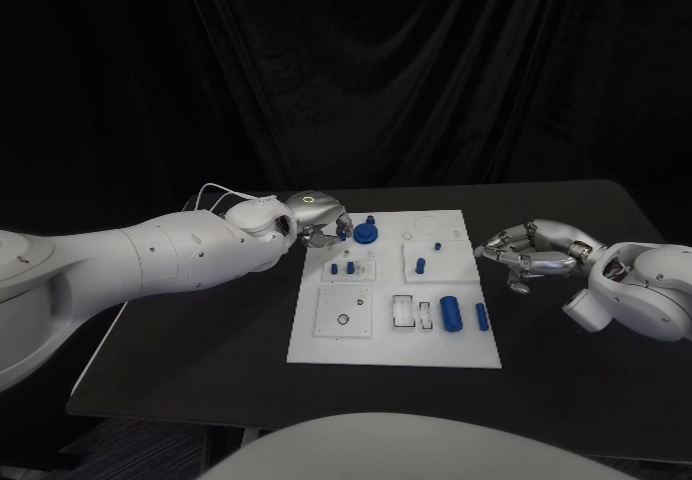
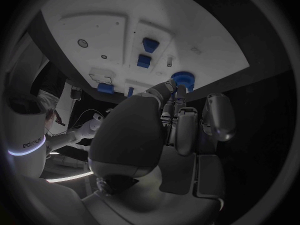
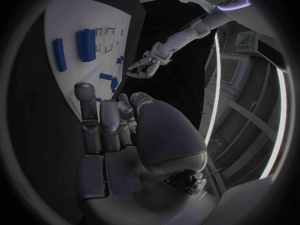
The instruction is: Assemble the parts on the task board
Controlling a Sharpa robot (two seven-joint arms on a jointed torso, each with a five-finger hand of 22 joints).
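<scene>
The white task board (image 1: 325, 325) lies in the middle of the black table. A round blue part (image 1: 368, 234) stands at its far left corner, and my left hand (image 1: 320, 222) hovers right beside it with curled fingers. In the left wrist view the fingertips (image 2: 180, 91) reach the rim of that round part (image 2: 182, 79); a grip cannot be made out. My right hand (image 1: 522, 255) hangs over the table just right of the board, fingers apart, holding nothing. Small blue pegs (image 1: 343, 268) and another peg (image 1: 420, 265) stand mid-board.
A thick blue cylinder (image 1: 451, 312) and a slender blue bar (image 1: 482, 318) lie near the board's front right, beside two white rectangular pieces (image 1: 415, 313). A round hole (image 1: 342, 320) sits at the front left. Bare black table (image 1: 202, 350) surrounds the board.
</scene>
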